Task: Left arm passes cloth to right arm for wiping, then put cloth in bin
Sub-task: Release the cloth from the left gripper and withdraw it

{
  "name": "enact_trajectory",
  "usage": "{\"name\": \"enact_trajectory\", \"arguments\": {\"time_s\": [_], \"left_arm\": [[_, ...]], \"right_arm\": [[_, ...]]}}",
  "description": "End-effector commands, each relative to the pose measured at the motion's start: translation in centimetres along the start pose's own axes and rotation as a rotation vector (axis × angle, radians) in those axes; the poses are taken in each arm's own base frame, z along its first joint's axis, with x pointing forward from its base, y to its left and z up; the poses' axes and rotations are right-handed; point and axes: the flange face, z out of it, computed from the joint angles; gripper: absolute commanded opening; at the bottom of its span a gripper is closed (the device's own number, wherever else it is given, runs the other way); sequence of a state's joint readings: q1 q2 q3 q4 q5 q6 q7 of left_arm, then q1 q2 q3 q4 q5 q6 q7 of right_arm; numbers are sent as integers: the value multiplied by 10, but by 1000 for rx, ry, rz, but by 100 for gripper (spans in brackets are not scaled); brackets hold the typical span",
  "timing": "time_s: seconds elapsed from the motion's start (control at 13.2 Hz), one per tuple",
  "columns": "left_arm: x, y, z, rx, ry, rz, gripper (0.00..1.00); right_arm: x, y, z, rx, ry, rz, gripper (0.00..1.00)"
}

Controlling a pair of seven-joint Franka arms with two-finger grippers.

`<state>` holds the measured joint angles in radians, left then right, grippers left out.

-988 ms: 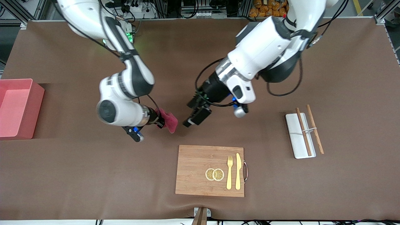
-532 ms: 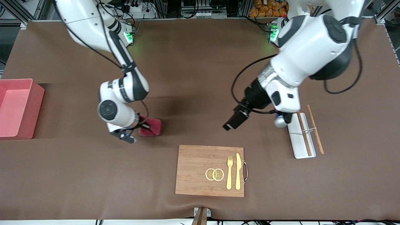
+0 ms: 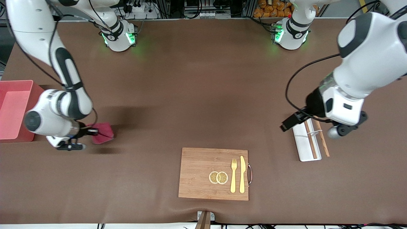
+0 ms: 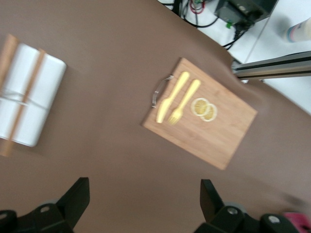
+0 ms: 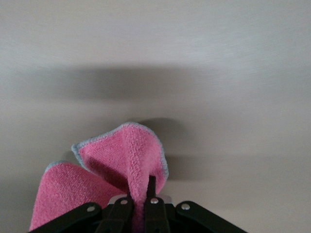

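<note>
Bin (image 3: 16,109) at the right arm's end of the tabletop (image 3: 190,95). Right gripper (image 3: 90,132) just beside it, low over the tabletop, jaws pressed together, pinching the cloth (image 3: 102,133); in the right wrist view the cloth (image 5: 116,179) bunches out from the clamped jaws. Cutting board (image 3: 213,174) near the front camera with two lemon slices (image 3: 218,177), fork (image 3: 233,175), knife (image 3: 242,174). Left gripper (image 3: 290,122) over the end of the white tray (image 3: 300,140), jaws spread, holding nothing. Chopsticks (image 3: 310,140) lie across the tray, toward the left arm's end.
</note>
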<state>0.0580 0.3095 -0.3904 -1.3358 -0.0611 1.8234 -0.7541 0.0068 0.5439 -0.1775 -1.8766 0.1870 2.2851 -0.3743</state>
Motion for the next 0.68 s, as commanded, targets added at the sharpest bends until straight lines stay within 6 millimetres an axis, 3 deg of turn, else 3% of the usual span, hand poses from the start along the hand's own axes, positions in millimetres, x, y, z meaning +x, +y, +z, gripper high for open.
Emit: {"name": "enact_trajectory", "arguments": {"time_s": [0.0, 0.08, 0.23, 0.38, 0.46, 0.61], "left_arm": [[7, -34, -31, 54, 23, 83, 100], [10, -45, -37, 67, 14, 111, 100], [8, -53, -47, 95, 12, 124, 100], [6, -59, -58, 155, 47, 159, 100], [2, -60, -67, 170, 67, 196, 100], [-10, -80, -84, 222, 46, 247, 100]], "right_arm": [[-1, 68, -30, -41, 50, -185, 0], [1, 90, -49, -94, 63, -274, 0], [6, 105, -69, -178, 54, -350, 0], [10, 88, -51, -170, 23, -343, 0], [13, 66, -38, -161, 8, -292, 0], [22, 22, -19, -152, -13, -181, 0]]}}
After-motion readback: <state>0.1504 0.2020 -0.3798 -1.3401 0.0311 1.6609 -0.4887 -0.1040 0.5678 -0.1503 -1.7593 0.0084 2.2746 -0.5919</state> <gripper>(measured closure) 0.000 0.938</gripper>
